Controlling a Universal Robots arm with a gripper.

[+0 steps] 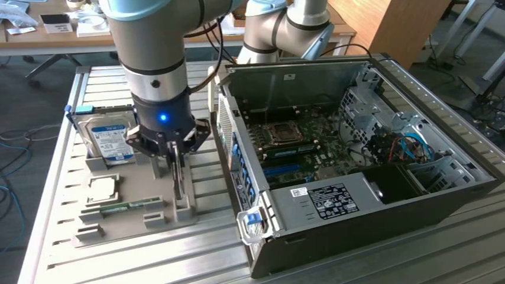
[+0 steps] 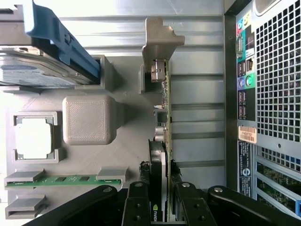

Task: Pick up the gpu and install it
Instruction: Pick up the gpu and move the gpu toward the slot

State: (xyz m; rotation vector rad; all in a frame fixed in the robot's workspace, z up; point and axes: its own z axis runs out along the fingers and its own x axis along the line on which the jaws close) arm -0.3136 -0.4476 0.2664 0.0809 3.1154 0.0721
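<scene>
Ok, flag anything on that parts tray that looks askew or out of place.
Nothing stands out. The gpu stands on edge in its slot, jaws closed on it; hard drive, processor and memory stick sit square.

in the exterior view the gripper point(image 1: 177, 164) and the arm point(image 1: 150, 59) above it cover the upper part of the gpu point(image 1: 179, 186), leaving a thin dark strip standing in the grey tray point(image 1: 122, 228); the arm runs off the picture's top edge. the arm also hides one edge of the hard drive point(image 1: 109, 141). print on the white label point(image 1: 334, 201) in the computer case point(image 1: 379, 231) is too small to read. in the wrist view the gpu's near end is lost between the fingers point(image 2: 139, 202) closed on it, and the gripper's body is cut off by the frame. the hard drive and the case both run out of the picture, and the orange sticker point(image 2: 247, 134) on the case cannot be read.
</scene>
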